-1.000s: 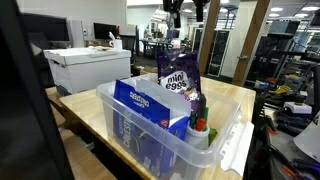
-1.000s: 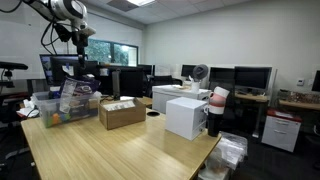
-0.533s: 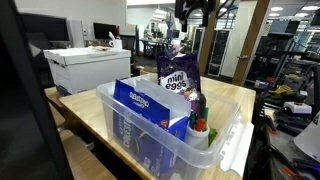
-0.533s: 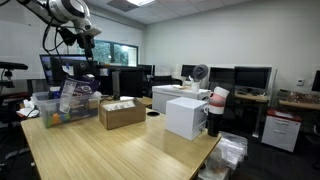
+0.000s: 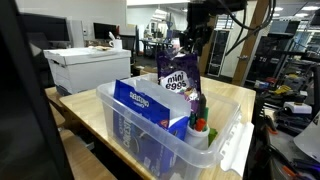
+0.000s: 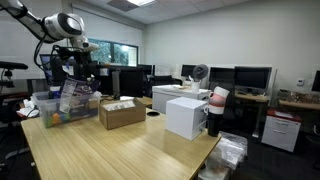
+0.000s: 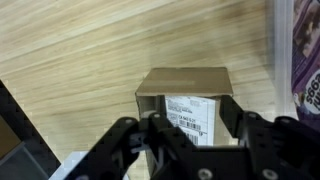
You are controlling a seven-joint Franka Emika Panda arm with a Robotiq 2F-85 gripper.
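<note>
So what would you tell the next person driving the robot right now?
Gripper open, holding nothing, hanging above the cardboard box in the wrist view.
The cardboard box sits on the wooden table beside the clear bin.
The mini eggs bag and a blue box stand inside the bin.
Done: nothing gripped.
Left: the cardboard box is not yet touched.

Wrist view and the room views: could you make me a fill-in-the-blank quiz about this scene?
The purple bag in the clear plastic bin reads "mini ____". In the wrist view, the brown cardboard box carries a ____ label. That box sits on a ____ table.
Missing words: eggs; white; wooden.
</note>
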